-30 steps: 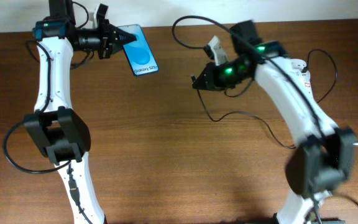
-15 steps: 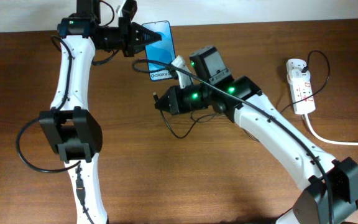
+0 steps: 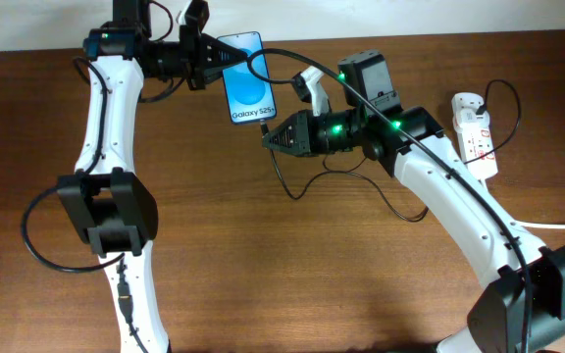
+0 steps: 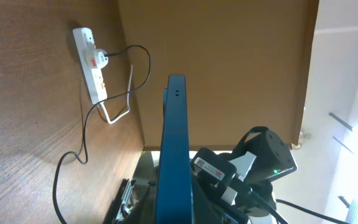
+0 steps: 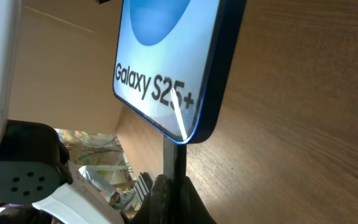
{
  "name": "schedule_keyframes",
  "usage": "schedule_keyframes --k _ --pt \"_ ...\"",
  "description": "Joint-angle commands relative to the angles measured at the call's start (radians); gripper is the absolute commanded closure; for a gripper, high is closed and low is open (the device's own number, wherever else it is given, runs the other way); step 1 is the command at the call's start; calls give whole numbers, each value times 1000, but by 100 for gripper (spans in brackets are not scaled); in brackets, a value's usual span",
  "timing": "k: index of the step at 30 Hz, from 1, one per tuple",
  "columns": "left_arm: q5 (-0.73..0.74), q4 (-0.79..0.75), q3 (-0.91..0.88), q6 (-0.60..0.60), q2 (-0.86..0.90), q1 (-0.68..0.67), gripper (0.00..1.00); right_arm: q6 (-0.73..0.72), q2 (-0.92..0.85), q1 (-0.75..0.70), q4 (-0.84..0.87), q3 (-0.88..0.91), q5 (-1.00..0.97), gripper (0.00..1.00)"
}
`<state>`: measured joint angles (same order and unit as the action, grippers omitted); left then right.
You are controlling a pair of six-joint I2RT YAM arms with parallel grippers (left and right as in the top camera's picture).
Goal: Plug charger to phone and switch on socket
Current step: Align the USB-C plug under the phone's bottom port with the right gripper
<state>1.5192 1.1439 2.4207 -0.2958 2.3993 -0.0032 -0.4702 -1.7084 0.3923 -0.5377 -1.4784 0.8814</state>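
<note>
Two shifts mark the last half second. The left gripper [image 3: 214, 61], clamped on the phone [image 3: 245, 78], has turned it straighter near the table's [image 3: 263, 284] far edge. The right gripper [image 3: 271, 140], pinching the charger [image 5: 173, 158] near its tip, has swung in under the phone's lower edge. The tip now meets that edge, but I cannot tell whether it has entered the port. The socket [image 3: 474, 132] lies well apart to the right, its switch likely still to press.
</note>
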Motion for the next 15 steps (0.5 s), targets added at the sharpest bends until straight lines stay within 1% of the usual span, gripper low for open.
schedule_keyframes --k 1,3,5,8,11,15 --pt "20 -2 17 -10 -24 6 100 9 8 0 4 7 28 96" --pt "16 -2 17 -10 -24 1 100 9 8 0 4 7 28 96" --pt "-42 -2 17 -11 -24 -2 100 9 8 0 3 7 28 96" --pt "-81 -2 17 -11 -24 -2 100 8 8 1 0 7 28 96" --pt "-84 -2 17 -48 -24 -3 100 9 6 13 -14 7 14 96" --pt "-84 -2 17 -48 -24 -13 100 8 5 14 -19 7 -3 96"
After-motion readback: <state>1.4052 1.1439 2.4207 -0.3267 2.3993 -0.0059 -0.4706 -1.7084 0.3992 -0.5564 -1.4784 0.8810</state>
